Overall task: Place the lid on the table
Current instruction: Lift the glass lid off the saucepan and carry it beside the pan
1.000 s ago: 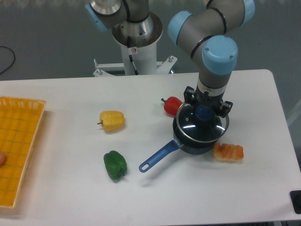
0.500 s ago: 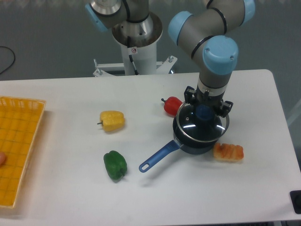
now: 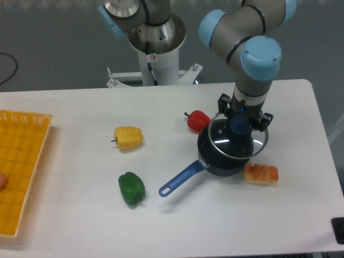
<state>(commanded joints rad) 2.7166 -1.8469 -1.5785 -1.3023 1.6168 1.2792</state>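
The round glass lid (image 3: 237,141) with a blue knob hangs just above the dark blue saucepan (image 3: 223,153), shifted a little to the pan's right. My gripper (image 3: 240,124) points straight down and is shut on the lid's knob. The white table (image 3: 177,215) carries the pan at its right centre. The lid's right rim overhangs the pan's edge.
A red pepper (image 3: 197,120) lies just left of the pan, a yellow pepper (image 3: 128,137) and a green pepper (image 3: 131,188) further left. An orange food piece (image 3: 261,173) sits right of the pan. The pan's blue handle (image 3: 181,177) points front-left. A yellow tray (image 3: 21,166) is at the far left.
The gripper has moved right with the lid; the lid no longer sits centred on the saucepan.
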